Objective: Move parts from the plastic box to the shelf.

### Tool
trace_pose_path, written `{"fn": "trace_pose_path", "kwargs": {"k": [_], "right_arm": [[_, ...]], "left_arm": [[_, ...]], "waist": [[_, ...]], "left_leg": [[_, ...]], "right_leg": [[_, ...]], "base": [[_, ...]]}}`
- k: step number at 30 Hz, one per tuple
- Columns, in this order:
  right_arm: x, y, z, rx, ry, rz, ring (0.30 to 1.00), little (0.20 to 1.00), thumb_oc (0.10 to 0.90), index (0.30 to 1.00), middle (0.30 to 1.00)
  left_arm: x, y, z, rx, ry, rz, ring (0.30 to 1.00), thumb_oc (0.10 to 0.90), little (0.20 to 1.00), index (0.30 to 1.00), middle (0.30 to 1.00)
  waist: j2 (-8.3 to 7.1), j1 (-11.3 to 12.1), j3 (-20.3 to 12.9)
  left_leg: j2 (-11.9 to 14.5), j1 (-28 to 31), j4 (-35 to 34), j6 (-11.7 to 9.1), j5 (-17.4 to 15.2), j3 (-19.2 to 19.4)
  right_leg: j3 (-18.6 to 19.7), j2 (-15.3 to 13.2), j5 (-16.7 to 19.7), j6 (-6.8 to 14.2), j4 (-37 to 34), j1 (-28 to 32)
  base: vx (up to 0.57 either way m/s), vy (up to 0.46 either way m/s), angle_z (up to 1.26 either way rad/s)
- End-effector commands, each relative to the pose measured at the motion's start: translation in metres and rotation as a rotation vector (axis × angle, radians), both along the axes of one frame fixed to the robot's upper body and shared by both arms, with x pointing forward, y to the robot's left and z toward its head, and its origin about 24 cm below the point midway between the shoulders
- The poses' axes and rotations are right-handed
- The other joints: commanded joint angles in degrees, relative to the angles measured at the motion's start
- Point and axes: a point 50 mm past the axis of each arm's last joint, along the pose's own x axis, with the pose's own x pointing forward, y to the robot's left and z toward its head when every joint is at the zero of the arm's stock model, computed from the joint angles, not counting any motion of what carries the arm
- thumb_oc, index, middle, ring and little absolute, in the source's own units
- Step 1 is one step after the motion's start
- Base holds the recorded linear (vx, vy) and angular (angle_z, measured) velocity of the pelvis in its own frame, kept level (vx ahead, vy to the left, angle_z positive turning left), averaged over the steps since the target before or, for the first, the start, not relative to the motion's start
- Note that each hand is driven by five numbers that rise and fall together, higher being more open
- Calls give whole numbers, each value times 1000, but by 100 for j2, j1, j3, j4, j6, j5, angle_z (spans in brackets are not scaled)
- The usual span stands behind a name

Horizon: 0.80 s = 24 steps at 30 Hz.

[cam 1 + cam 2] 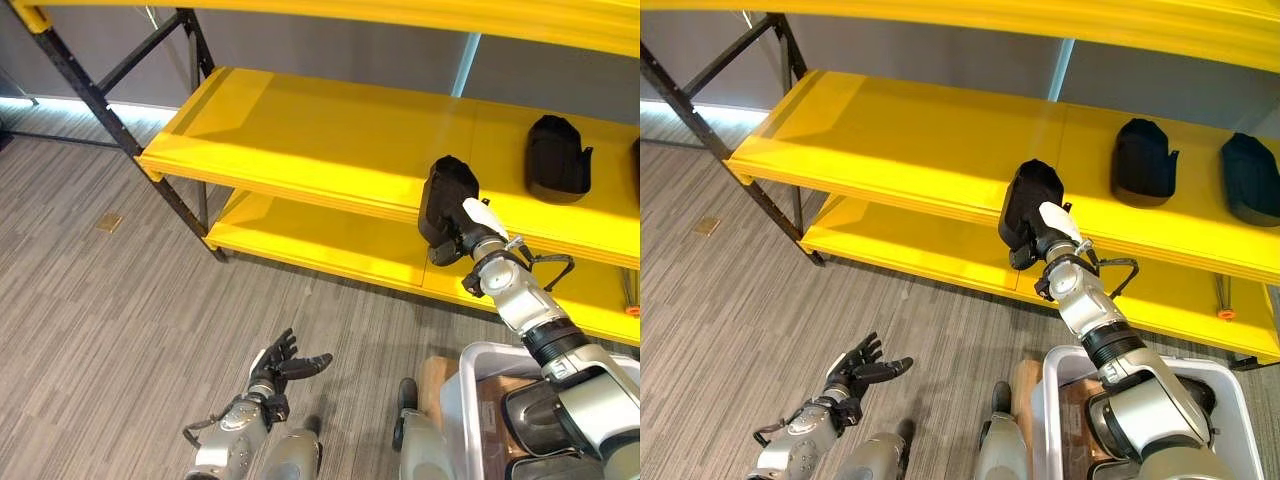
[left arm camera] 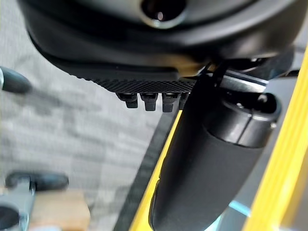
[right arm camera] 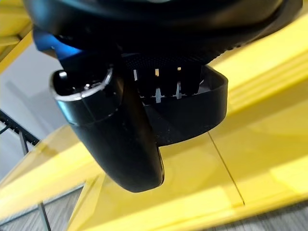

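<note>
Two black parts [image 1: 1143,160] [image 1: 1251,178] already lie on the yellow shelf [image 1: 910,140], toward its right end, near each other but apart. The right hand [image 1: 1055,232] is raised at the shelf's front edge with its fingers and thumb curled round a third black part [image 1: 1030,205], which seems to hang just over the board, though contact is hard to judge. The left hand [image 1: 281,366] hangs low above the floor [image 1: 110,330], fingers spread and holding nothing. Below the right arm stands the plastic box [image 1: 1230,400], with dark items inside.

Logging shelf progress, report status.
Right hand shut on black part at shelf edge. Left hand open, low. Two parts already shelved.
</note>
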Motion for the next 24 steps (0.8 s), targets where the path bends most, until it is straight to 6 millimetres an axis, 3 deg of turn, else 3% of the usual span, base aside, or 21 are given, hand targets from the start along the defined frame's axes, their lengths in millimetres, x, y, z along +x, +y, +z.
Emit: {"fn": "trace_pose_path", "kwargs": {"k": [1, 8, 17, 24], "right_arm": [[17, 39, 103, -30, -315, 158, 300, 300, 400, 300, 300], [19, 67, 132, -25, -376, 246, 300, 300, 400, 300, 300], [15, 112, 140, -19, -394, 373, 300, 300, 400, 300, 300], [11, 135, 145, -16, -411, 433, 300, 300, 400, 300, 300]], "left_arm": [[7, 17, 25, 41, -151, 0, 1000, 900, 1000, 1000, 1000], [7, 18, 25, 28, -145, 15, 1000, 900, 1000, 1000, 1000], [5, 23, 25, 22, -140, 57, 1000, 900, 1000, 1000, 1000], [3, 29, 25, 30, -137, 82, 1000, 900, 1000, 1000, 1000]], "waist": [[-323, 107, -806], [-457, 161, -955], [-619, 282, -1037], [-673, 409, -1051]], "left_leg": [[12, 421, -329, 12, -238, -44], [339, 648, -832, -90, -56, -193], [427, 811, -1098, -101, 0, -240], [431, 874, -1144, -99, -21, -299]], "right_leg": [[202, -235, 435, 260, -919, 351], [129, -78, 197, 236, -700, 323], [96, -82, 218, 259, -700, 401], [53, -114, 218, 269, -704, 469]], "base": [[110, -117, 1], [64, -74, 11], [22, -9, 8], [5, 3, 3]]}}
